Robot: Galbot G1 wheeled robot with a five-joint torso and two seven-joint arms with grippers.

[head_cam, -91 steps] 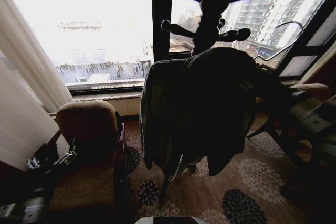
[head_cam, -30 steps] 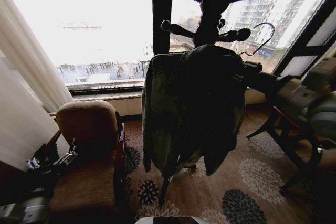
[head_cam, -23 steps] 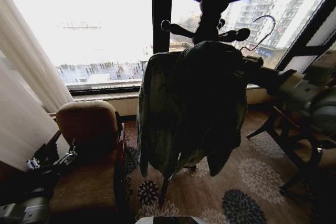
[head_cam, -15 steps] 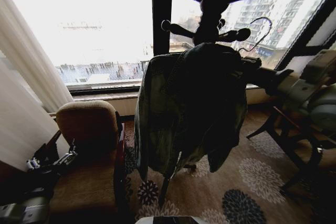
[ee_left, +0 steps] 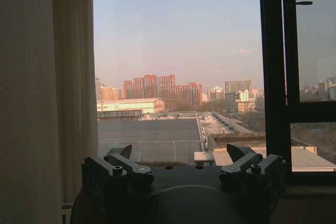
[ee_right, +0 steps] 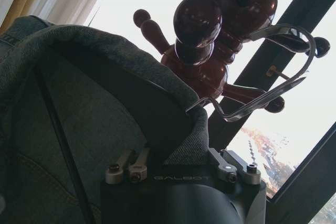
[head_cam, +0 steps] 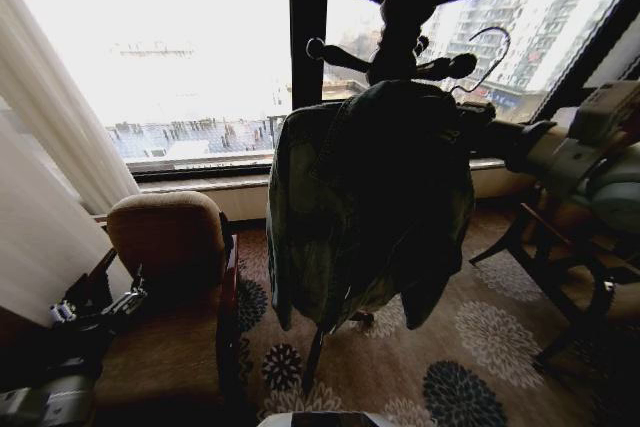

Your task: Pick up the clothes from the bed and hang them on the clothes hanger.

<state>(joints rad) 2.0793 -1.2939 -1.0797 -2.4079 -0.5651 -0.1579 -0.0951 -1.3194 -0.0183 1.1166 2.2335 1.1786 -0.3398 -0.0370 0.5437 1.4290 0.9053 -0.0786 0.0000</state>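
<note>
Denim jacket (head_cam: 370,207) hangs on the clothes hanger (ee_right: 63,145), clenched at the collar by the right gripper (head_cam: 478,117) at 3 o'clock. Its silver hook (head_cam: 487,52) sits beside a coat stand (head_cam: 410,7) peg. Left gripper (ee_left: 181,153), fingers spread and holding nothing, rests at 8 o'clock.

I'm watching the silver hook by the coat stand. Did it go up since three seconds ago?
No. The hanger's hook has stayed about level and shifted left, toward the coat stand's lower right peg. The right gripper carried it across with the jacket.

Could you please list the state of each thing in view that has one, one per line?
denim jacket: draped on the hanger, held up off the floor beside the coat stand.
hanger hook: free, not yet over a coat stand peg.
right hand: shut on the jacket collar.
left hand: open, empty, low beside the armchair.
</note>
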